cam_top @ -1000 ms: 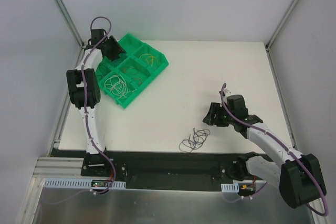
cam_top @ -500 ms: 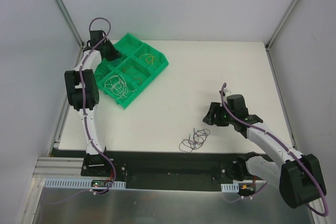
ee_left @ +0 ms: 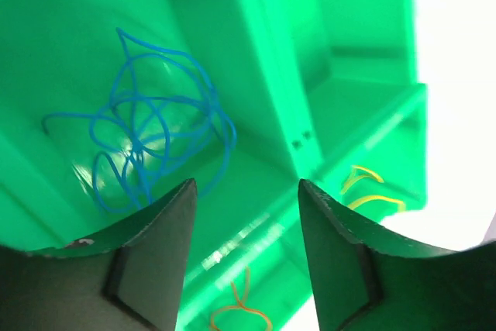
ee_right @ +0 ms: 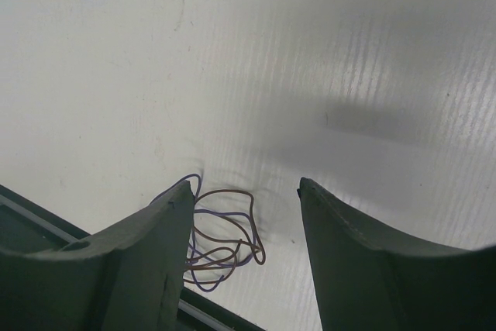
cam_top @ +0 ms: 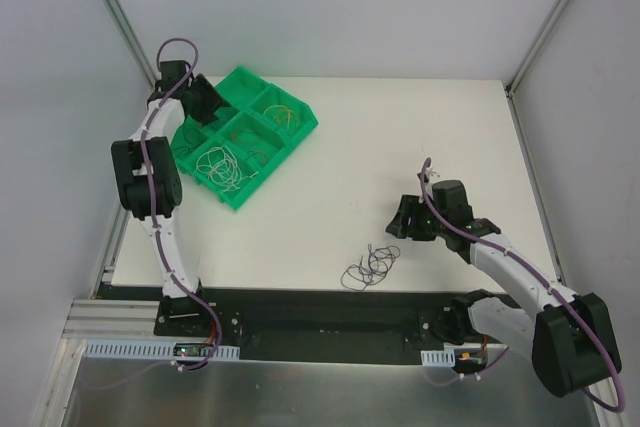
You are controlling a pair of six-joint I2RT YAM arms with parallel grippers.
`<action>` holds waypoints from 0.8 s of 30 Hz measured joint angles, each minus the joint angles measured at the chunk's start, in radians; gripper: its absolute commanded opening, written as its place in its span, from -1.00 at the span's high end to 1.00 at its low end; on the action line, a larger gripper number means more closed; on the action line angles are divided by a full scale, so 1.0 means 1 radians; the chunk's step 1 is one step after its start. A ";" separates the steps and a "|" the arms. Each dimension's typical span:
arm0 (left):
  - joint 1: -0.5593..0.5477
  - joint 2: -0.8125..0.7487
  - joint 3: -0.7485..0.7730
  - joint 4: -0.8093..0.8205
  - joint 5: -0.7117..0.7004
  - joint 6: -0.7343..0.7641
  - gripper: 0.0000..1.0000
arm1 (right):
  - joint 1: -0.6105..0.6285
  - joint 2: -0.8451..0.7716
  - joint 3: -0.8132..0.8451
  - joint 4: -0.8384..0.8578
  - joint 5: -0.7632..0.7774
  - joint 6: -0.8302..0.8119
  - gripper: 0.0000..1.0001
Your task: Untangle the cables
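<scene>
Top external shows the bench (cam_top: 420,137) carrying a green tray (cam_top: 303,128) with separate coils in its compartments, so sorting looks partly done. A small brown-and-purple tangle (cam_top: 370,266) lies knotted near the front edge. Left hand (ee_left: 244,187), over a blue coil (ee_left: 147,153), and right hand (ee_right: 246,187) both gape, empty.

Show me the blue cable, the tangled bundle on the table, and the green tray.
blue cable (ee_left: 147,141): left wrist view, middle of its loops.
tangled bundle (cam_top: 370,267): top external view, centre of the knot.
green tray (cam_top: 275,162): top external view, its near right outer wall.
</scene>
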 measured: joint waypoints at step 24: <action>-0.549 -0.724 -0.715 0.185 0.279 0.088 -0.41 | 0.166 -0.086 -0.117 -0.031 0.017 0.051 -0.20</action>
